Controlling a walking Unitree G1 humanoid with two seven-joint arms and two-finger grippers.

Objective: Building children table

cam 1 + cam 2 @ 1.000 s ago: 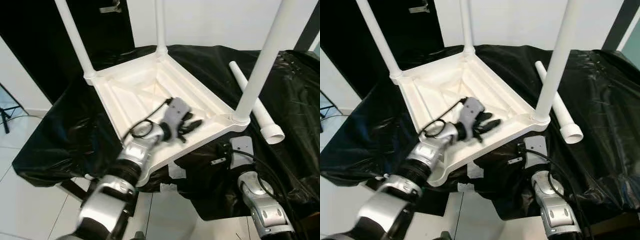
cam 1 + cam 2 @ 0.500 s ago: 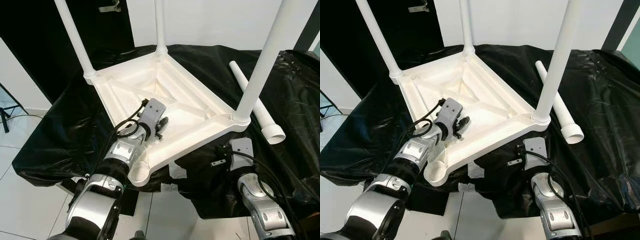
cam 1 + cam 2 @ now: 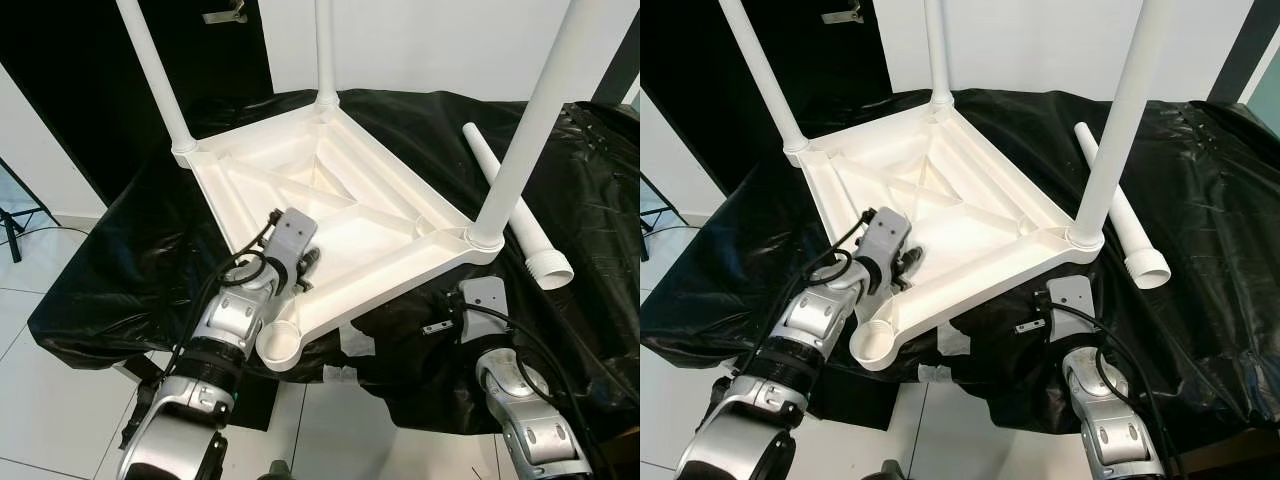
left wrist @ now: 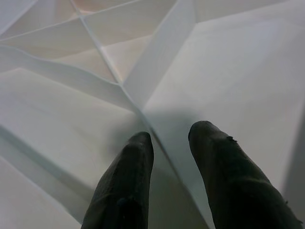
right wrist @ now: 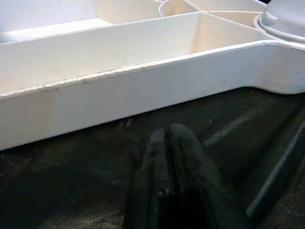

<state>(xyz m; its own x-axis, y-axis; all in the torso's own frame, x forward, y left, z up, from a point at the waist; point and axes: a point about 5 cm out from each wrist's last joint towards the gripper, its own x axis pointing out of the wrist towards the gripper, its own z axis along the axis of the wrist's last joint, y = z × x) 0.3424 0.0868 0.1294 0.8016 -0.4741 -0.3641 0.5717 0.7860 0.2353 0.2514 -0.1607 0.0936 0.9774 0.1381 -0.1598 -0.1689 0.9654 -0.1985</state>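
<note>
White table top (image 3: 330, 210) lies inverted at frame centre on the black-draped bench (image 3: 120, 250), three legs fitted; fourth socket (image 3: 278, 345) stands empty at lower centre; loose leg (image 3: 512, 205) lies at right, long axis running up-left to lower-right; left gripper (image 4: 169, 143), fingers slightly parted and gripping nothing, hovers over the ribbing; right gripper (image 5: 167, 143), fingers closed and empty, sits nearer the leg, judged better placed to fetch it.
</note>
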